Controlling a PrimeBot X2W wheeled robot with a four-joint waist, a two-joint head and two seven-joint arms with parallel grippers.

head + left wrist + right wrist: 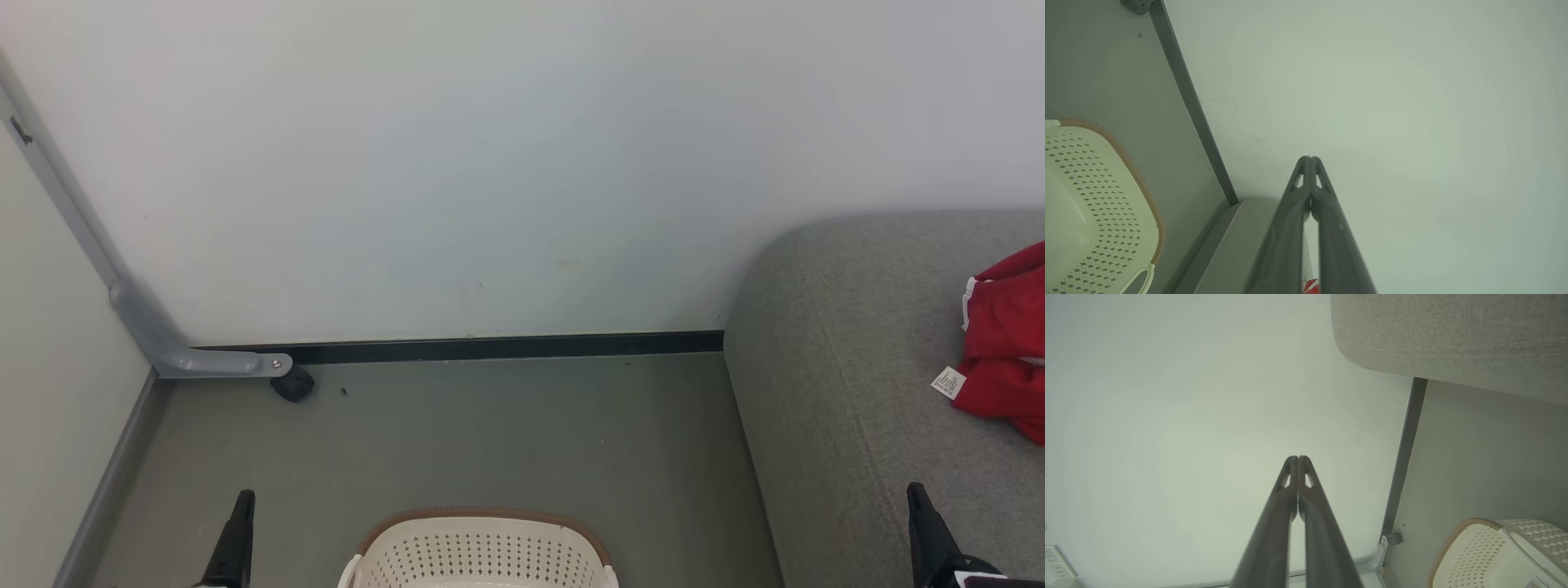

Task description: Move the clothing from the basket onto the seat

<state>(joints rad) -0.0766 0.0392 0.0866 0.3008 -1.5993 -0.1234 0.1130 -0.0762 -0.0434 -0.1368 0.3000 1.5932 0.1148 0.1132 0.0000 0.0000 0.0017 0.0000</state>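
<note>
With the left claw [244, 496] and right claw [916, 488] both closed and empty, a reach into the basket [482, 549] could shove it across the floor [506, 433] instead of gripping clothing [1000, 343].

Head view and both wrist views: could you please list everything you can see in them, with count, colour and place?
clothing: one heap, bright red with white trim and label, on the seat at the right edge
seat: one, grey fabric, right, against the wall
basket: one, cream-white with brown rim, on the floor, bottom centre
floor: grey-green
wall: white, behind
skirting: one, dark, at the wall's foot
bracket: one, grey metal, left corner, black wheel at its end
left gripper: one, dark, shut, left of the basket
right gripper: one, dark, shut, lower right, seen against the seat
</note>
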